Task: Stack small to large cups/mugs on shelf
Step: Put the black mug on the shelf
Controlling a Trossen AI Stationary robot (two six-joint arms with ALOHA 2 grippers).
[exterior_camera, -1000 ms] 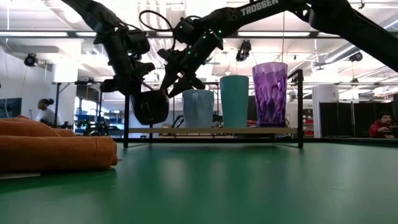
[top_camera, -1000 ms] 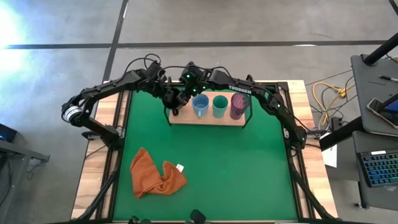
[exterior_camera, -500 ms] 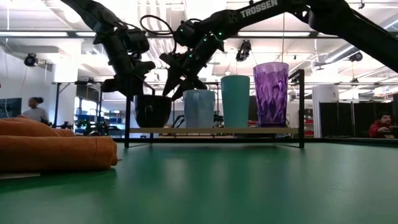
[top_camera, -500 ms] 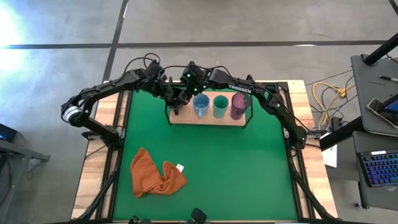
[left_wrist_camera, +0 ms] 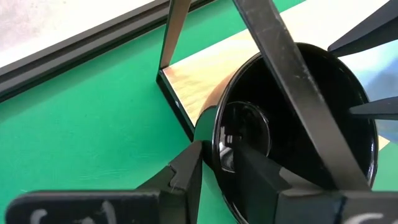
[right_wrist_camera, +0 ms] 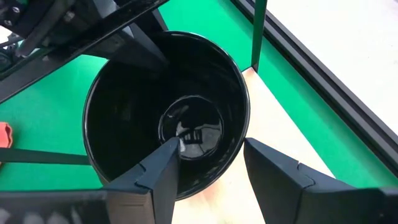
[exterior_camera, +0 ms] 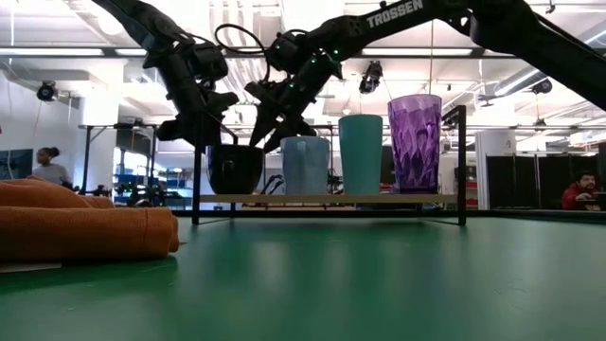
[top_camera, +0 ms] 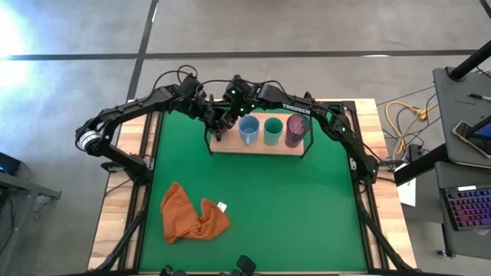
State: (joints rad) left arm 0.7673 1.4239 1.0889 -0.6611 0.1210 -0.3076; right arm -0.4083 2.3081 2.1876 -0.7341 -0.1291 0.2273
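The black mug (exterior_camera: pixel 235 169) stands upright at the left end of the wooden shelf (exterior_camera: pixel 379 199). To its right stand the light blue mug (exterior_camera: pixel 305 165), the teal cup (exterior_camera: pixel 360 154) and the purple tumbler (exterior_camera: pixel 415 142). My left gripper (left_wrist_camera: pixel 217 158) is partly open at the black mug's rim from above. My right gripper (right_wrist_camera: pixel 208 149) is open above the same mug. One of its fingers (right_wrist_camera: pixel 163 168) is inside the mug and the other (right_wrist_camera: pixel 280 177) is outside, on the blue mug's side. My left gripper straddles the black mug's rim (left_wrist_camera: pixel 216 134), one finger inside the mug and one outside, on the side toward the shelf's left end. The fingers slant down from above. The mug stands upright with its base on the shelf board. My right gripper straddles the mug's wall (right_wrist_camera: pixel 239 140); I cannot tell whether it touches it.
An orange cloth (top_camera: pixel 192 213) lies crumpled on the green mat (top_camera: pixel 291 207) at the near left. The shelf's thin black frame (exterior_camera: pixel 460 161) rises at both ends. Both arms crowd the shelf's left end in the high view (top_camera: pixel 222 115).
The black mug, tilted and hanging just off the shelf's left end a second ago, has been turned upright. It has shifted slightly toward the blue mug and been set down on the board. Both grippers have moved with it.
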